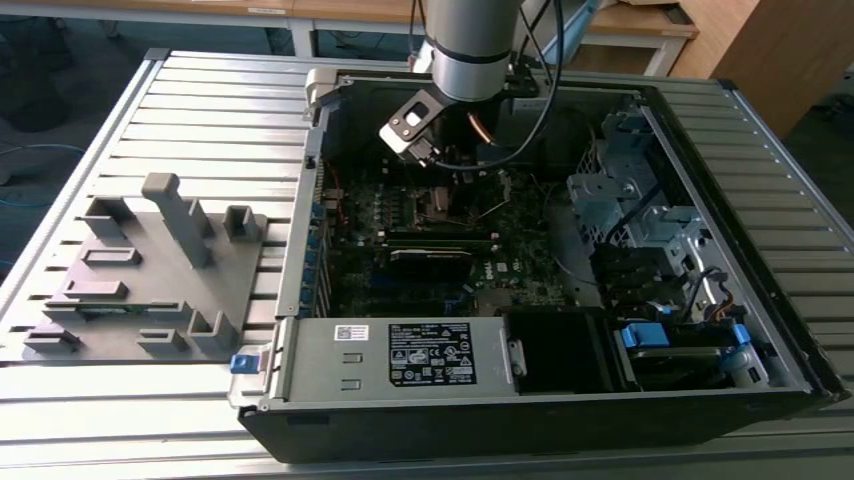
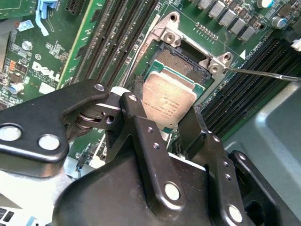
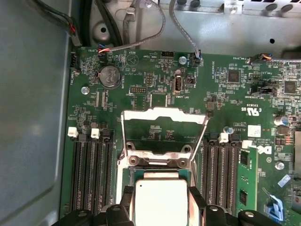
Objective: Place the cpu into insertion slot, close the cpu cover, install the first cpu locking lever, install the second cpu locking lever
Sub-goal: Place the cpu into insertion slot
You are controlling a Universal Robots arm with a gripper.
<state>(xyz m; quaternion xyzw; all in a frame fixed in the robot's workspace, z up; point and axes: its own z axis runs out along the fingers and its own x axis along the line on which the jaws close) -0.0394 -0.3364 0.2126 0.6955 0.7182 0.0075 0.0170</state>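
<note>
One cpu, one insertion slot, one cpu cover and two locking levers are counted, with one green motherboard and one round coin battery, while one open computer case and one grey fixture are counted on one slatted table.

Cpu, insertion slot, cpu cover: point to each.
cpu (image 2: 168, 101): second wrist view, middle of metal top.
insertion slot (image 2: 181, 59): second wrist view, bare contact field.
cpu cover (image 3: 164, 114): first wrist view, raised frame's bright bar.
</note>
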